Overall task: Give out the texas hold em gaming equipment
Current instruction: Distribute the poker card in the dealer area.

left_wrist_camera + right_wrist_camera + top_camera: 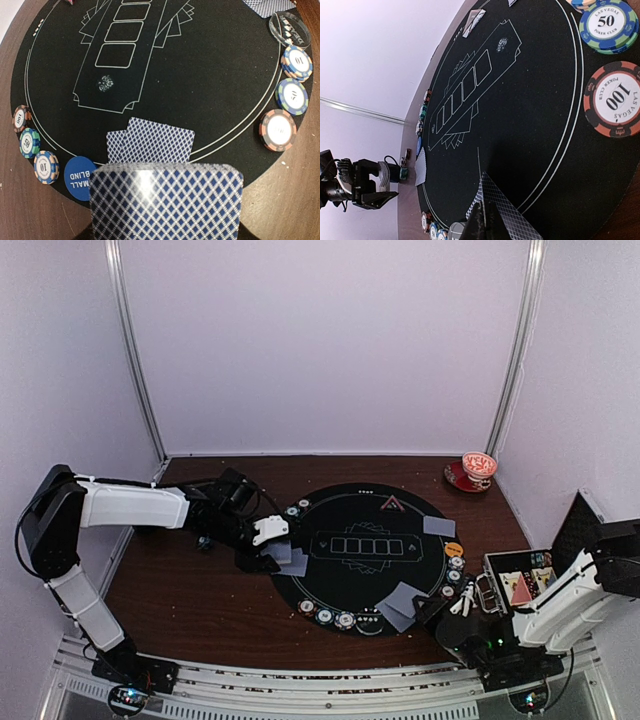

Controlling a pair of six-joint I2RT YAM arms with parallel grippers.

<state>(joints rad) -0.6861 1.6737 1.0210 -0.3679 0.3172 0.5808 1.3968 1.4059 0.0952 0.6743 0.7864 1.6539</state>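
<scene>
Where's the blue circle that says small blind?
In the left wrist view the blue small blind disc sits lower left at the black mat's edge, between the orange-striped 10 chip and the deck of cards.

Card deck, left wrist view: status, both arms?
Left jaws closed on card deck, two dealt cards just ahead. Right jaws shut against near-edge cards, grip unclear. No obstruction seen.

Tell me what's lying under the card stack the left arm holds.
Two overlapping face-down cards poke out from beneath the stack on the black mat, beside a blue disc. Anything directly below is covered.
</scene>
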